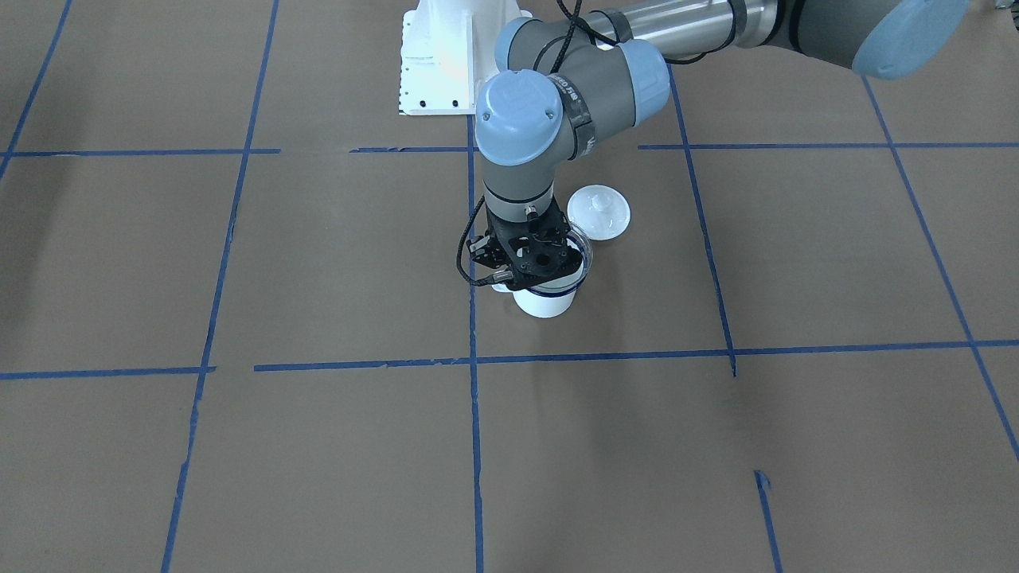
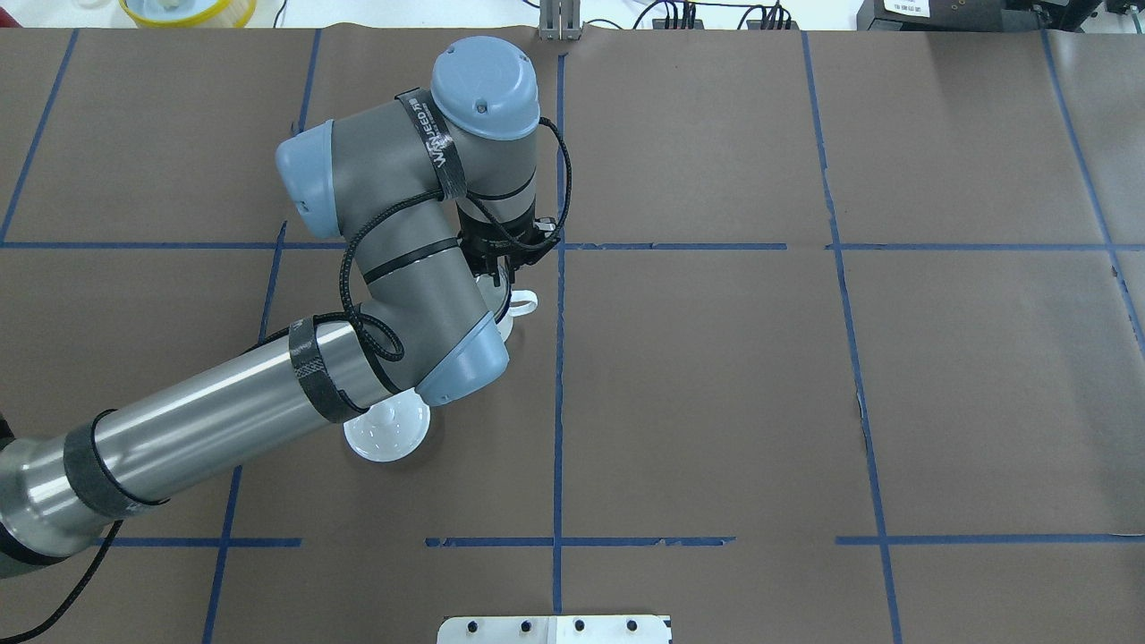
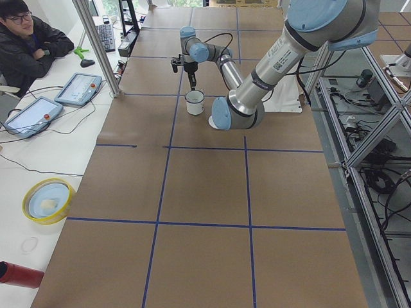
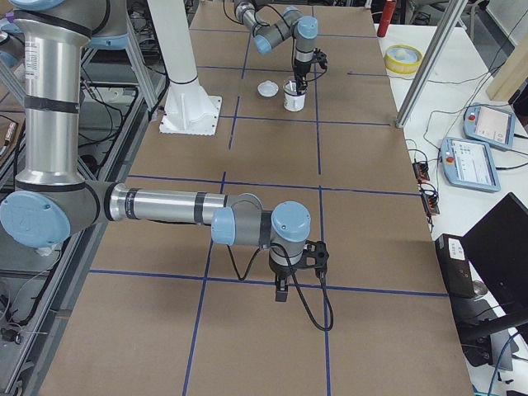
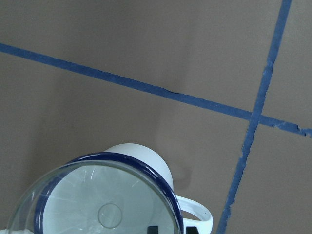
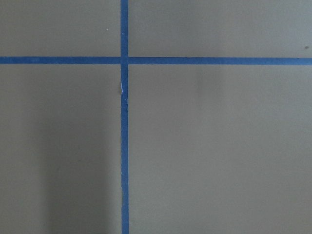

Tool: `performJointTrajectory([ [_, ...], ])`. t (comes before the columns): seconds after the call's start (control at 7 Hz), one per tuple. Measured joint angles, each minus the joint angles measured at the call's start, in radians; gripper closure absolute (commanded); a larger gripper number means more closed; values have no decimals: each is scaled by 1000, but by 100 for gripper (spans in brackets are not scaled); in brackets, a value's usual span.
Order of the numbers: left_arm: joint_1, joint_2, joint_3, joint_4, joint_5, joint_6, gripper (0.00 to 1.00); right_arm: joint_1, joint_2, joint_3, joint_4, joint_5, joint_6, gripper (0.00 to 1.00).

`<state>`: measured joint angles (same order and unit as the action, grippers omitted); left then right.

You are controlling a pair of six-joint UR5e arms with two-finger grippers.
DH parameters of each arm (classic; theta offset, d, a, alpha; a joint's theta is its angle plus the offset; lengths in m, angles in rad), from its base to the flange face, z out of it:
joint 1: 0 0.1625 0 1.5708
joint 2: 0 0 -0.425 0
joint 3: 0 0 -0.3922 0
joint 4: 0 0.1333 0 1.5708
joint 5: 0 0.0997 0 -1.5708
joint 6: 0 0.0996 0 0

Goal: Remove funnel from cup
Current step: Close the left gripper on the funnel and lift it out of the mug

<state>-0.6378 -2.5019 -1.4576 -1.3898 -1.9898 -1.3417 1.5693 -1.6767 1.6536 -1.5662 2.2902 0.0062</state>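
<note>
Over the cup (image 1: 545, 302), front view: left end effector (image 1: 529, 263) reaches down into the mouth. Clear funnel (image 1: 587, 251) sits in the cup, its rim showing on the side toward the white lid (image 1: 599, 212), which lies just beside the cup on the table (image 1: 318, 263).

Overhead view: left arm hides the cup except its handle (image 2: 524, 307); no help on the grasp.

Left side view: end effector drops straight into the cup; cup upright.

Right side view: right end effector (image 4: 280, 289) hangs well apart from the cup; apart or together, cannot tell.

Left wrist view: two dark fingertips (image 5: 154, 229) close together beside the handle, one inside the rim, one outside. Looks clamped on the funnel rim, but the blue cup rim runs through the same gap.

Right wrist view: table and blue tape (image 6: 124, 146) only.

Risks, judged:
- If the outer tip also has the cup wall, the lift takes the cup up with the funnel.
- A thin, slick rim pinched at one edge may slip or tilt, so the spout (image 5: 110, 214) catches and tips the cup.
- Sideways travel before the spout clears would drag the cup into the lid
</note>
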Motion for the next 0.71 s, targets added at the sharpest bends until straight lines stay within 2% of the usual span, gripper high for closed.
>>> performJointTrajectory([
  [0.43, -9, 0, -52, 20, 9, 12, 100, 0, 0, 0, 0, 0, 0, 0],
  [0.71, -25, -7, -170, 135, 9, 41, 100, 0, 0, 0, 0, 0, 0, 0],
])
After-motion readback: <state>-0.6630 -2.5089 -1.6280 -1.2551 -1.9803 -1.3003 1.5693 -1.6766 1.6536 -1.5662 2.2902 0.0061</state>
